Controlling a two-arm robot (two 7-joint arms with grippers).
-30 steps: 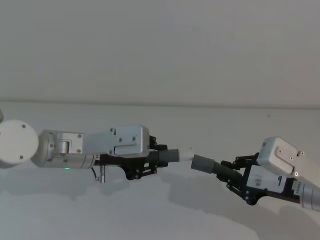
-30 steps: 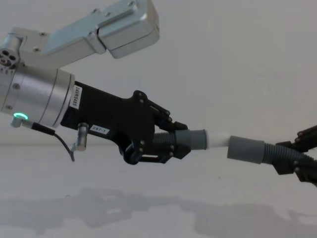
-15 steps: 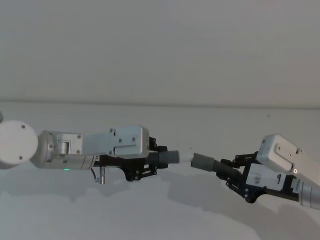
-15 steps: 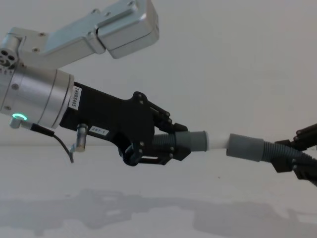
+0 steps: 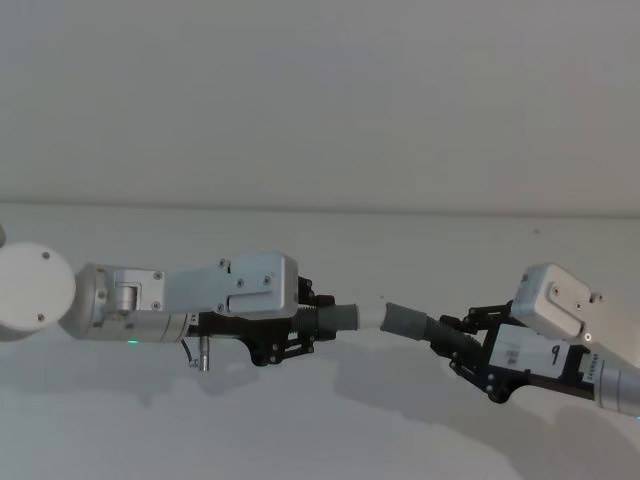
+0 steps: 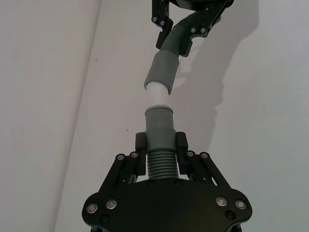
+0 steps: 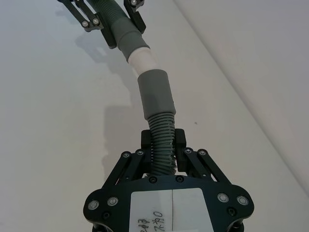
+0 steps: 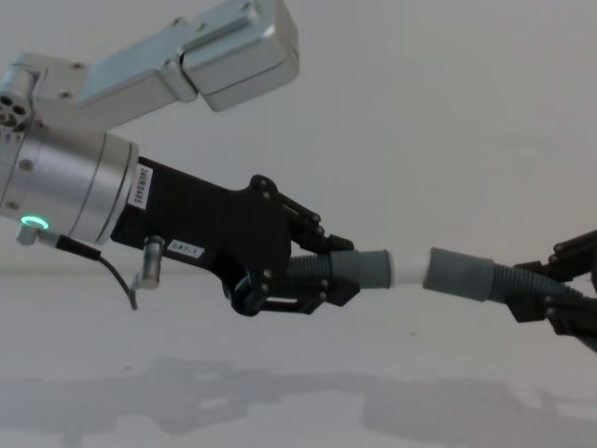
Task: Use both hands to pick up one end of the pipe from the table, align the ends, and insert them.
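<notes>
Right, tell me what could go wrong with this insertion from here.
1. The pale tip meets the wider socket at an angle, not in line; pushing now could jam it on the rim.
2. The right gripper holds its pipe piece on the ribbed hose, behind the collar, so the piece may flex or slip under push.

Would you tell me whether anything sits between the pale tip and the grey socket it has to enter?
Nothing visible does. The pale tip held by the left gripper is right at the mouth of the grey socket held by the right gripper, both held above the table.
</notes>
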